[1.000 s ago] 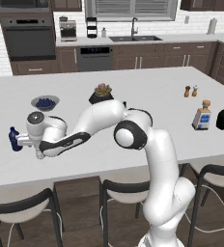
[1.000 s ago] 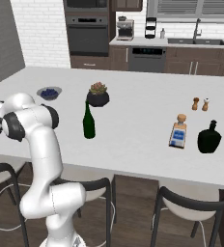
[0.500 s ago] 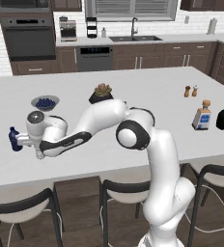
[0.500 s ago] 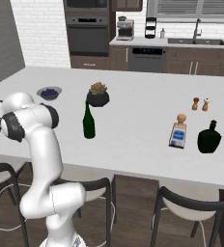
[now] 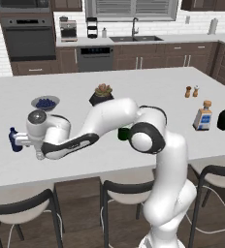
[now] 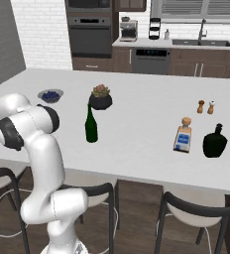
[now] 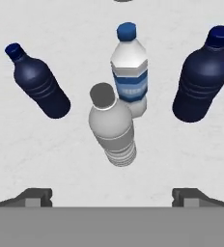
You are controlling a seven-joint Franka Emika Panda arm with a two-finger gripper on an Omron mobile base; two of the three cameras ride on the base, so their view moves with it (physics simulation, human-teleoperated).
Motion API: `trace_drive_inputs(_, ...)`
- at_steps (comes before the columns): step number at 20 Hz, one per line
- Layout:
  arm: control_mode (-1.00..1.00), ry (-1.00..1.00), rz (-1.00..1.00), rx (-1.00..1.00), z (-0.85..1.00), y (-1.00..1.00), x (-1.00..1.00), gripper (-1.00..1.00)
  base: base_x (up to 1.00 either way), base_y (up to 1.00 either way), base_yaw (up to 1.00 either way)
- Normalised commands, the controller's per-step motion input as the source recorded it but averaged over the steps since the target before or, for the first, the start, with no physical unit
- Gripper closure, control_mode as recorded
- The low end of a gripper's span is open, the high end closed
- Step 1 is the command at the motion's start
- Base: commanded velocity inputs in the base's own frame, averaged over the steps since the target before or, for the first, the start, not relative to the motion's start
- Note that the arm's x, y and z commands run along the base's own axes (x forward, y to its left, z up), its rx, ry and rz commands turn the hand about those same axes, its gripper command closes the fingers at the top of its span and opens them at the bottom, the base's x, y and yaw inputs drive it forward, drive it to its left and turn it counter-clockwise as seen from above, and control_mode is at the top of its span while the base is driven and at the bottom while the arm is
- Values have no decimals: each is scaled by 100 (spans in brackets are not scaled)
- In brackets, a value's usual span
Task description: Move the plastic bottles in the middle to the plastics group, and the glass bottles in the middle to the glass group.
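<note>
Four small plastic bottles upright on the white counter (image 7: 181, 159), seen from above: clear greyish bottle (image 7: 112, 126) with ribbed body nearest, blue-labelled clear bottle (image 7: 130, 72) just behind it, touching or nearly so, dark blue bottle (image 7: 36, 83) to one side, second dark blue bottle (image 7: 202, 77) to the other, both apart. Contents not discernible. Gripper (image 7: 112, 197) spread wide, holding nothing, above the cluster. Elsewhere: slim green glass bottle (image 6: 90, 125) mid-counter near potted succulent (image 6: 101, 97); bowl (image 6: 50, 95) holding dark berries; squarish clear bottle (image 6: 183, 136) beside squat black bottle (image 6: 214, 142); two shakers (image 6: 205, 106) behind.
</note>
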Motion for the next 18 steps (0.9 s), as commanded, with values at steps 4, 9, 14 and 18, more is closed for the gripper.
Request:
trace_drive_inputs(4, -100, 0, 0, 8, 54, -53, -39, -100, 0, 0, 0)
trace_drive_inputs(9, -100, 0, 0, 14, 80, -81, -23, -100, 0, 0, 0)
trace_drive_inputs(14, -100, 5, 0, 9, 92, -86, -1, -100, 0, 0, 0)
trace_drive_inputs(18, -100, 8, 1, 3, 86, -90, 0, -100, 0, 0, 0)
